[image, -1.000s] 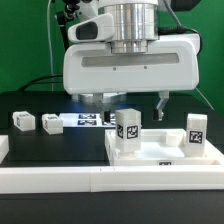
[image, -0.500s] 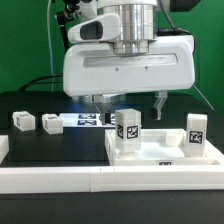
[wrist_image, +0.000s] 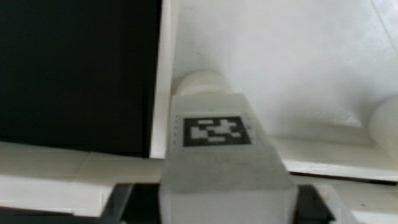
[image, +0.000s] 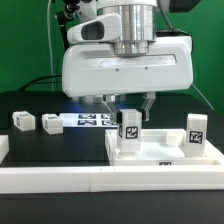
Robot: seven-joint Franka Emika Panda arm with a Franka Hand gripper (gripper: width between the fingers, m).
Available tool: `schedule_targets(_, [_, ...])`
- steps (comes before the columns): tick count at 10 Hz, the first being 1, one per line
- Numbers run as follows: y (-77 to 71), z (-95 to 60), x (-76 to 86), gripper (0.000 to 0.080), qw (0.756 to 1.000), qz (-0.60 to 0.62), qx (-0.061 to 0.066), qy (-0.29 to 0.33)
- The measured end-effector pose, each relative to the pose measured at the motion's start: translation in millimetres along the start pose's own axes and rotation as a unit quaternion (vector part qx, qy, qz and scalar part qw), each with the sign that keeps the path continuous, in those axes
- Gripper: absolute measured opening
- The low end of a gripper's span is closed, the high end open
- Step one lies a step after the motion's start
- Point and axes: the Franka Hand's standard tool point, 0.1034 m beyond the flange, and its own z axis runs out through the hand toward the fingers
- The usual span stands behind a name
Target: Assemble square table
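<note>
The white square tabletop point(image: 165, 152) lies at the front on the exterior view's right. A tagged white leg point(image: 128, 130) stands upright on its near-left part. My gripper point(image: 129, 108) hangs straight over that leg, its two fingers drawn in against the leg's sides near the top. In the wrist view the leg point(wrist_image: 217, 130) fills the space between the fingers of the gripper point(wrist_image: 217, 205), with the tabletop point(wrist_image: 302, 60) beyond it. A second tagged leg point(image: 196, 132) stands on the slab's right side.
Two small white leg blocks point(image: 22, 120) point(image: 51, 124) sit on the black table at the exterior view's left. The marker board point(image: 88, 121) lies to the right of them. A long low white rail point(image: 60, 180) runs along the front edge.
The fingers, spread wide on either side of the leg a moment ago, have closed inward onto it. The gripper and the leg have turned a little in place.
</note>
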Motion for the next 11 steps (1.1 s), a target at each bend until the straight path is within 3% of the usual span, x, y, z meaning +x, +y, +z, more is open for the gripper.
schedule_targets(2, [0.0,0.0,0.0,0.0288,0.999,0.032,0.001,0.0])
schedule_targets(5, [1.0,0.0,-0.4,0.0288,0.978,0.208,0.0,0.0])
schedule_targets(10, [3.9,1.2,-1.2,0.029,0.884,0.468,-0.001,0.002])
schedule_targets(11, [2.9,1.4,-1.9,0.029,0.852,0.524,-0.002,-0.001])
